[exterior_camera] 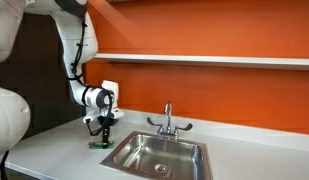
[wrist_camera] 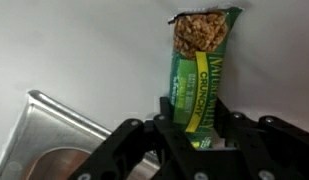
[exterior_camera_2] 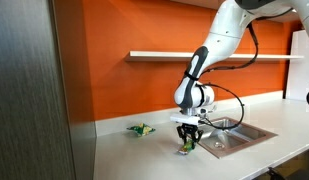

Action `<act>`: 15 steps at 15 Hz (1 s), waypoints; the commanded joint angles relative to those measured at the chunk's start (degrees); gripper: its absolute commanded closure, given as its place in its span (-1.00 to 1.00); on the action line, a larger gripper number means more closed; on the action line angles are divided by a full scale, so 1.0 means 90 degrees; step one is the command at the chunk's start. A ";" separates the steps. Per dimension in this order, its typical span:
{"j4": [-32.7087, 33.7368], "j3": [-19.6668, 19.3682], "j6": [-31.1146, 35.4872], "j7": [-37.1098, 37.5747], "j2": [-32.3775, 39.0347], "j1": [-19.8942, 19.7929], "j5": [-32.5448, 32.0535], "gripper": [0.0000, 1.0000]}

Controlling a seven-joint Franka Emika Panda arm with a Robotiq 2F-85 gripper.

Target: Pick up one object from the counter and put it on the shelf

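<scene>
Wrist view: gripper [wrist_camera: 194,128] fingers clamped on the near end of the green bar packet [wrist_camera: 201,60], which runs lengthwise out between them, just above the counter [exterior_camera: 49,150] just beside the sink [exterior_camera: 159,155].

Desk [exterior_camera: 54,150]: pale grey-white top, which I get in both exterior views. Between the tool's fingers a green snack bar [wrist_camera: 199,70] is held just above it. My wrist view shows its far end reaching out past the tool. Just beside the tool, a steel sink [exterior_camera: 159,155] is set into the desk, with a chrome tap [exterior_camera: 168,118] at its back edge. On the tool's other side, well apart, a lumpy green-and-yellow item [exterior_camera_2: 142,129] rests on the desk. Shelf [exterior_camera_2: 214,55]: thin pale board on the orange wall [exterior_camera: 214,30], above and behind the tool.
</scene>
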 commanded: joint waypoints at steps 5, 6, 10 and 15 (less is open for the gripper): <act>-0.0121 -0.0217 -0.0140 0.0268 -0.0307 0.0164 -0.0282 0.65; -0.0141 -0.0255 -0.0147 0.0304 -0.0358 0.0196 -0.0339 0.65; -0.0191 -0.0370 -0.0185 0.0511 -0.0554 0.0310 -0.0632 0.65; -0.0219 -0.0294 -0.0356 0.0487 -0.0836 0.0266 -0.0998 0.65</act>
